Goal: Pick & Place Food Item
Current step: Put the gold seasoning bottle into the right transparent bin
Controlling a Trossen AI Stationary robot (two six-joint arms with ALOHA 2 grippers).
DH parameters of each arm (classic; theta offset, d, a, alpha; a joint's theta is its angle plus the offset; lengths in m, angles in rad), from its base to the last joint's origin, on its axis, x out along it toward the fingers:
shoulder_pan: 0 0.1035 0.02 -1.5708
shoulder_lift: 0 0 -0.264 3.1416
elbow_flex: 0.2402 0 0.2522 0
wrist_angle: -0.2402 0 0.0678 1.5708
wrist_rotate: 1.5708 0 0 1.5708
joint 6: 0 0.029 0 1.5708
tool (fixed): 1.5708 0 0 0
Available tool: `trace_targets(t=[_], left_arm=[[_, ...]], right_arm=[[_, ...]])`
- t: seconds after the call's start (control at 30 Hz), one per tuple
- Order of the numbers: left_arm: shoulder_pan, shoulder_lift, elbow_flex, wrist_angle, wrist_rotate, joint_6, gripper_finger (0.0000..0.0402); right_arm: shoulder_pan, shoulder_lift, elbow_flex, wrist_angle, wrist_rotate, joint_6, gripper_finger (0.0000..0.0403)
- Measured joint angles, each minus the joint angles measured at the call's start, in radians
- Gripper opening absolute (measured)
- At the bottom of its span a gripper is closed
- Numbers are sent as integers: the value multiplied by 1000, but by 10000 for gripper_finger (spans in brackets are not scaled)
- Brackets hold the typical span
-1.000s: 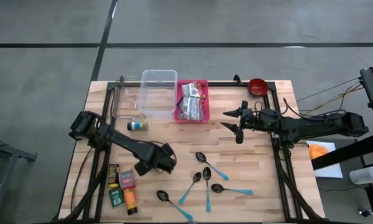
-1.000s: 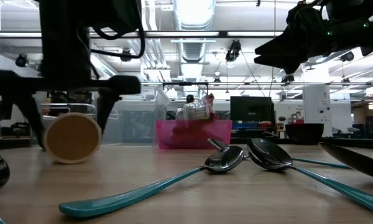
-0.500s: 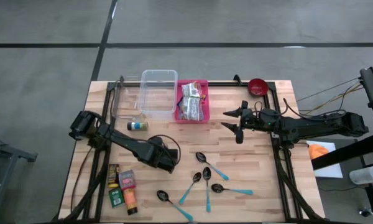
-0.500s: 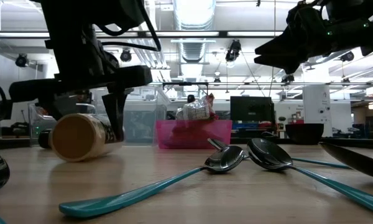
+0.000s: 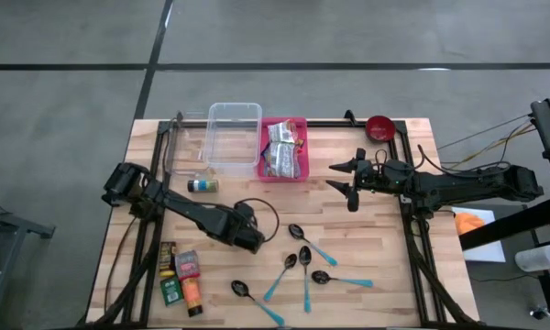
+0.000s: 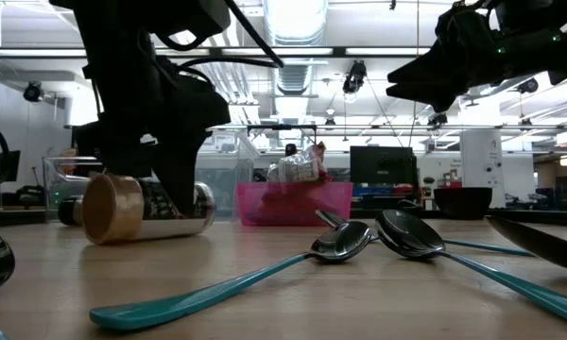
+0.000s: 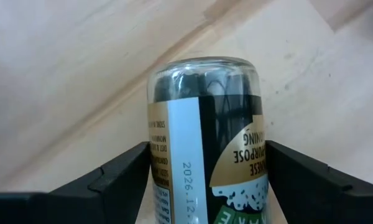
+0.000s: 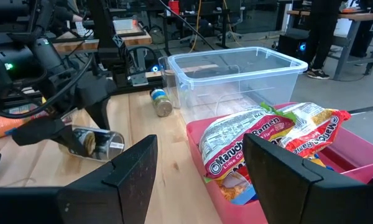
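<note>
Wooden worktop [image 5: 367,229] carries a glass jar [image 6: 146,203] lying on its side near the middle — the left gripper [image 5: 247,234] sits over it, jaws apart on either side of the jar, not clearly pressing it. Teal-handled spoons [image 5: 302,261] lie scattered just beside it. Farther back stand a clear tub [image 5: 234,137] and a pink bin [image 5: 298,170] of noodle packets [image 8: 261,143]. Another small jar [image 5: 202,185] lies near the tub. The right gripper [image 5: 348,181] hovers beside the pink bin — jaws apart, holding nothing.
</note>
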Motion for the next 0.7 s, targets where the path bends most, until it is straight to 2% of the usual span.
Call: trace_targets(t=[0.33, 0.5, 0.7], left_arm=[[1, 0, 0, 0, 0, 174, 268], [2, 0, 0, 11, 0, 270, 281], [2, 0, 0, 14, 4, 283, 299]], right_arm=[[0, 0, 0, 0, 0, 0, 235], [0, 0, 0, 0, 0, 0, 235], [0, 0, 0, 0, 0, 0, 235]])
